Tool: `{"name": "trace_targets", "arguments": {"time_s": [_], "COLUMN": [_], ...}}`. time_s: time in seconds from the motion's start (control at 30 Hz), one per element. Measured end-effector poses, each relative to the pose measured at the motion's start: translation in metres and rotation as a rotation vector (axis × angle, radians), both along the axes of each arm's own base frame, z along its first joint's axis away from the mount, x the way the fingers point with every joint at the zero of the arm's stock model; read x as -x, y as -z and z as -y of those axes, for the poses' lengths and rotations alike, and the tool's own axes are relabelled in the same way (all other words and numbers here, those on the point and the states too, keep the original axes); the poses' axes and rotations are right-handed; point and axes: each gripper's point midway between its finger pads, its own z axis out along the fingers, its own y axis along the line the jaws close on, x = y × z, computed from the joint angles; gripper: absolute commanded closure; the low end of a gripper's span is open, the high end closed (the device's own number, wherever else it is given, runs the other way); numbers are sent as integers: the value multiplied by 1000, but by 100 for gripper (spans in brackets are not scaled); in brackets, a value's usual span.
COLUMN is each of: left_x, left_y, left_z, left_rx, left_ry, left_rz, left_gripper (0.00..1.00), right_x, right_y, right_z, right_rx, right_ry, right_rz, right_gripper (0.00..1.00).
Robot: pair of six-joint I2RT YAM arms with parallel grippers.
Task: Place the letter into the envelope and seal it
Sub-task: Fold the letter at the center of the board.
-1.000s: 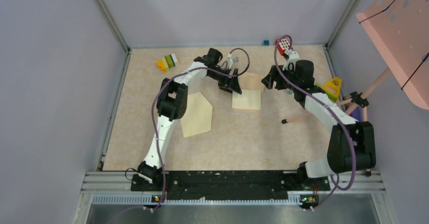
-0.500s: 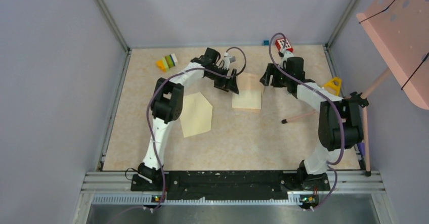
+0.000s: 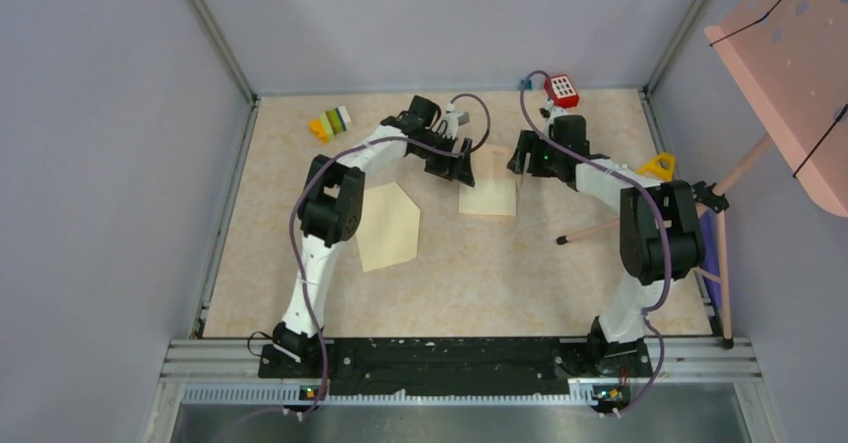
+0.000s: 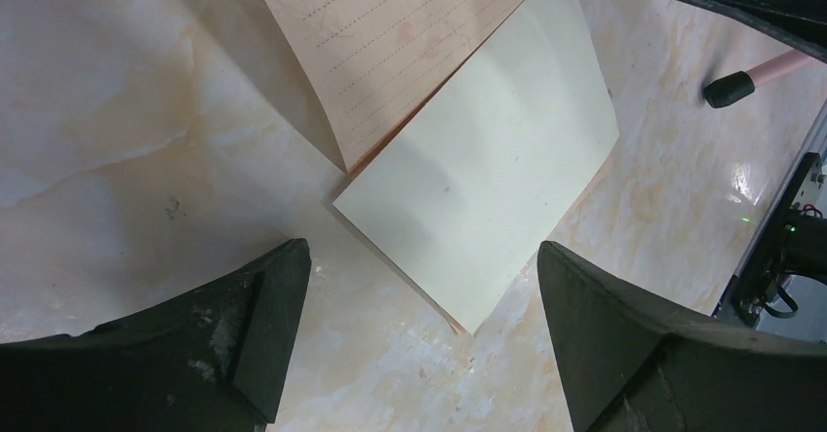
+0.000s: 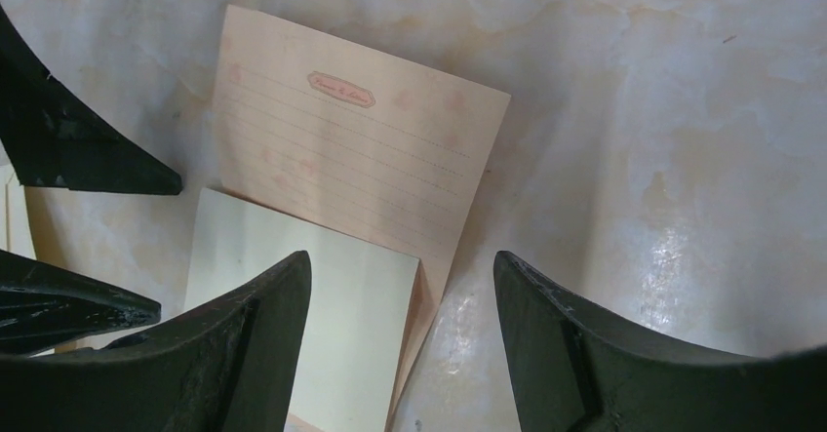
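Left tool (image 4: 419,268) and right tool (image 5: 400,262), both with jaws apart and empty, hover over the folded letter (image 3: 488,199); the envelope (image 3: 388,227) lies leftward.

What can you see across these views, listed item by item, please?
envelope: one, pale cream-yellow, flat on the table left of centre, point toward the back
letter: one, peach lined sheet with a cream panel, flat mid-table between the two tools
block stack: one cluster, multicoloured, back left
red box: one, red with white dots, back edge right of centre
small blue item: one, blue, back edge beside the red box
yellow triangular piece: one, yellow, right side
pink stand: one, pink, far right, a black-tipped leg lying on the table
table: one, beige marbled
left tool: one, black, open, at the letter's left edge
right tool: one, black, open, at the letter's right edge
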Motion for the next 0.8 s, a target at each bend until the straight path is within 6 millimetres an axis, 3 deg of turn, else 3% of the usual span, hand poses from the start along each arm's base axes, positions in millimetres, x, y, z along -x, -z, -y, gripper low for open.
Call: {"name": "trace_targets", "arguments": {"time_s": [0.4, 0.8], "left_x": [-3, 2], "left_y": [-1, -1], "left_z": [10, 22], "left_rx": [2, 10], "left_ry": [2, 8], "left_rz": [21, 7], "left_gripper": [11, 12], "right_x": [-1, -3], "right_y": [19, 16], "right_z": [1, -7], "right_rx": [11, -19], "right_ry": [12, 0], "right_rz": [-52, -55], "right_gripper": [32, 32]}}
